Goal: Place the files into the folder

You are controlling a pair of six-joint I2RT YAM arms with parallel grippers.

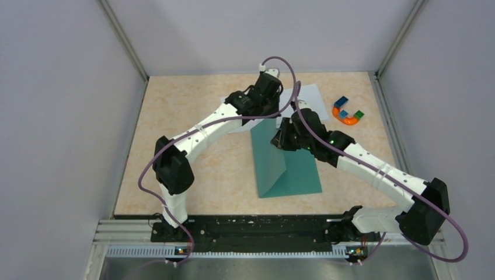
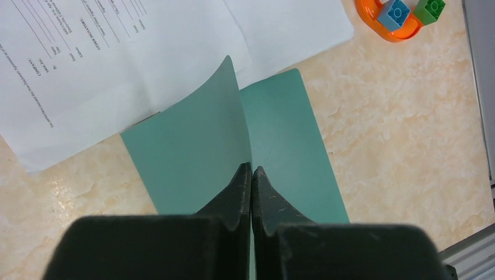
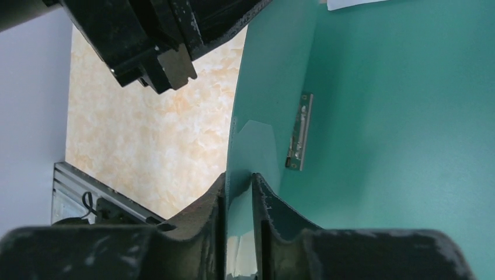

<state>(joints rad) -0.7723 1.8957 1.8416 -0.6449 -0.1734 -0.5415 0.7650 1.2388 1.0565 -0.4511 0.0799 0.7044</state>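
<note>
The teal folder (image 1: 300, 175) lies open mid-table, its cover (image 1: 267, 166) lifted upright. My left gripper (image 1: 272, 113) (image 2: 251, 169) is shut on the cover's (image 2: 192, 140) free edge. Lower on that edge, my right gripper (image 1: 281, 140) (image 3: 238, 178) has the cover (image 3: 257, 87) between jaws that stand slightly apart. A metal clip (image 3: 299, 131) sits on the folder's inner face (image 3: 403, 151). The files lie flat beyond the folder: a printed sheet (image 2: 87, 58) and a nearly blank one (image 2: 286, 29), partly hidden by the arms in the top view (image 1: 311, 98).
A multicoloured horseshoe toy (image 1: 347, 112) (image 2: 400, 17) lies at the back right, beside the papers. White walls enclose the table on three sides, and a metal rail (image 1: 233, 248) runs along the near edge. The left arm's black gripper body (image 3: 169, 64) hangs close above my right gripper.
</note>
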